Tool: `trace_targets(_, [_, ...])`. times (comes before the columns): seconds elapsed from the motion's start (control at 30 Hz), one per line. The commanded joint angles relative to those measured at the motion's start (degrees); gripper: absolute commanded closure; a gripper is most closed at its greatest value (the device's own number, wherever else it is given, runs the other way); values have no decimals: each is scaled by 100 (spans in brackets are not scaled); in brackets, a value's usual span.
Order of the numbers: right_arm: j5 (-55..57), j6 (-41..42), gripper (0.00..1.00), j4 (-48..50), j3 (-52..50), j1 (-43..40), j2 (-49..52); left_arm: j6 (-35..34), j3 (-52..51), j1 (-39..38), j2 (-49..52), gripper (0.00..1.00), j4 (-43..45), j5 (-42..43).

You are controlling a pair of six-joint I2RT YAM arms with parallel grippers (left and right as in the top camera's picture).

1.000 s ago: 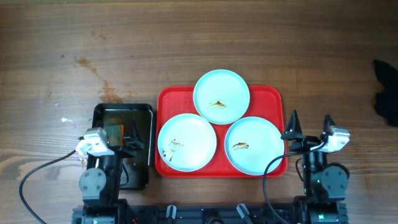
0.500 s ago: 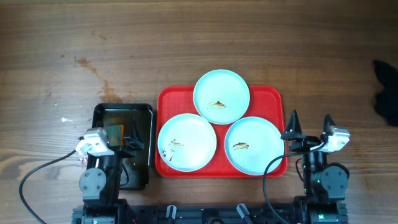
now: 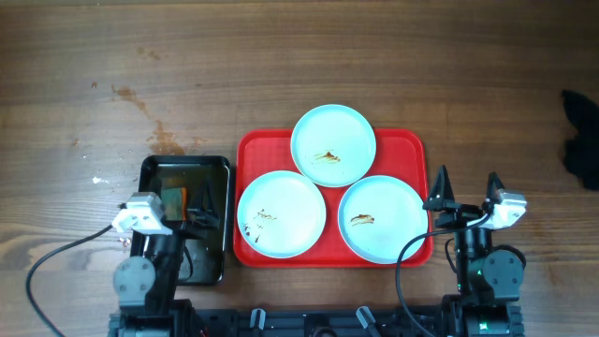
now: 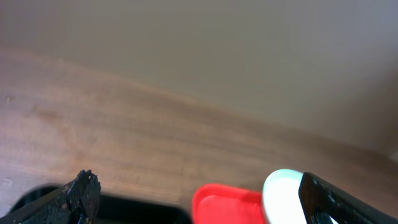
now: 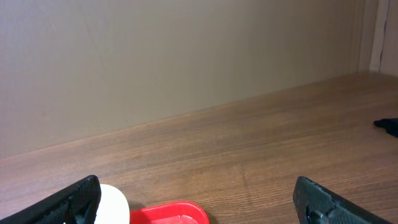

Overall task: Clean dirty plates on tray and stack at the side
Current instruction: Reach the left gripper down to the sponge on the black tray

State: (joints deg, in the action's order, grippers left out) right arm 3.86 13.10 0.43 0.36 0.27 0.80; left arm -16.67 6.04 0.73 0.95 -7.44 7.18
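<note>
Both pincers are being held wide open and empty: the left gripper (image 4: 194,183) is hanging over the black tray (image 3: 187,161), and the right gripper (image 3: 467,178) is poised just beside the right rim of the red tray (image 3: 255,146). All three plates are being carried on that tray: the far plate (image 3: 333,145), the left plate (image 3: 281,213) and the right plate (image 3: 382,218), each streaked with brown sauce.

Trouble is being invited by the crowding. The plates are being pressed edge to edge, so a neighbour is likely to be dragged or tipped when one is lifted. A thin, shallow rim is being offered to the fingers, and a slip is being risked if sauce is caught under them. The light tray is likely to be shoved if a rim is pushed sideways.

The far plate is being left hanging over the tray's far rim, and the right plate over the right rim. These are the reachable edges. Open table (image 3: 374,56) is being left beyond the tray and at the far left for stacking; at the right edge, room is being taken by a dark object (image 3: 580,140).
</note>
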Motion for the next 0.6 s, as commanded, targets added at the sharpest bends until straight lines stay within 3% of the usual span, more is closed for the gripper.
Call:
trace_targets(0.0, [-79,-109,0,26,-7,-24,17,149,841,-26,376,0,-376,111])
trace_targets(0.23, [-79,-109,0,28,-7,-24,17,120,2448,-26,2549,0,-1875,142])
trace_targets(0.57, [-79,-107,0,28,-7,-24,17,125,5333,-26,6432,0,-5300,221])
